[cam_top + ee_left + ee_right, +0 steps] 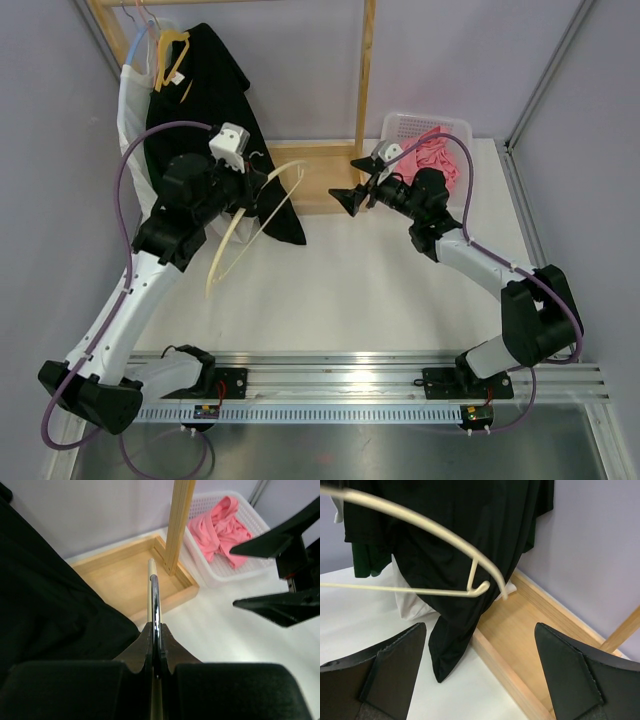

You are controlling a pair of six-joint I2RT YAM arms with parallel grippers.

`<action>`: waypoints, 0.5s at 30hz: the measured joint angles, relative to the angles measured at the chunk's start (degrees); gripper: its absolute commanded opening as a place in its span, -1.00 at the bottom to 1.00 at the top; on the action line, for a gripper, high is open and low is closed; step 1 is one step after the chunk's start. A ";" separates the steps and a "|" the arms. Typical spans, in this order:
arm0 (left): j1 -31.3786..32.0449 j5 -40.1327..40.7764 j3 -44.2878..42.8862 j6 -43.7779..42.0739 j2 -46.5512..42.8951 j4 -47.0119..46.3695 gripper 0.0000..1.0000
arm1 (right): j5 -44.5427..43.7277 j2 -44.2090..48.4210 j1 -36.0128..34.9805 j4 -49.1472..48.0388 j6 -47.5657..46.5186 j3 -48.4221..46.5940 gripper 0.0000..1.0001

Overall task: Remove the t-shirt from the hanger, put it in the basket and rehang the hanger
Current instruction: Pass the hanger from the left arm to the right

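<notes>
t-shirt (215,90) looks fully off the hanger (410,514); left claw (155,645) clenched on hanger, released right claw (350,198) should take the hanger.

**One clamped, one spread wide**

The left arm reaches far, then bends right at the elbow. The left gripper (258,186) is pinched tight on the hanger (243,238). The right arm stretches left toward centre, wrist apparently level; the right gripper (352,182) gapes, holding nothing
</notes>
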State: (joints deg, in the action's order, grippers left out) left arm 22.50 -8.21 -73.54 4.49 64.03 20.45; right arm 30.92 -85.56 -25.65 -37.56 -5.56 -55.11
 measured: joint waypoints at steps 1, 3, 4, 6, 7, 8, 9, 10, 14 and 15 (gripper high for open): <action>0.00 -0.37 0.94 -0.07 -0.33 0.31 -1.00 | -0.24 -0.02 -0.15 -0.31 -0.52 -0.02 0.96; 0.00 -1.25 2.89 -0.17 -0.85 0.98 -1.00 | -0.50 -0.02 -0.70 -0.42 -1.79 -0.04 0.98; 0.00 -1.68 3.67 -0.17 -0.94 1.03 -1.00 | -0.76 -0.02 -1.14 -0.35 -2.67 -0.04 0.98; 0.00 -2.51 5.01 -0.15 -0.98 1.18 -1.00 | -0.87 -0.02 -2.23 -0.31 -4.72 -0.04 0.99; 0.00 -2.80 5.55 -0.15 -0.98 1.16 -1.00 | -0.83 -0.02 -2.67 -0.31 -5.53 -0.04 0.99; 0.00 -3.15 6.16 -0.13 -0.98 1.25 -1.00 | -0.76 -0.02 -3.21 -0.31 -6.60 -0.04 0.99; 0.00 -3.39 6.69 -0.11 -0.98 1.31 -1.00 | -0.39 -0.02 -3.65 -0.28 -7.54 -0.04 0.99; 0.00 -3.52 7.13 -0.11 -0.98 1.42 -1.00 | 0.00 -0.02 -4.00 -0.24 -8.48 -0.04 0.99; 0.00 -3.98 8.09 -0.07 -1.01 1.79 -1.00 | 0.42 -0.11 -4.74 0.09 -11.74 -0.04 0.99; 0.00 -4.13 8.15 -0.02 -1.03 1.86 -1.00 | 0.52 -0.20 -4.83 0.37 -12.52 -0.04 0.99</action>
State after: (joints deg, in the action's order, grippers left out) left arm 22.50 -12.34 -65.39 4.47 63.00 22.31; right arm 31.44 -85.76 -30.48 -37.19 -18.09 -55.16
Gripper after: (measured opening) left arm 0.052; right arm 0.993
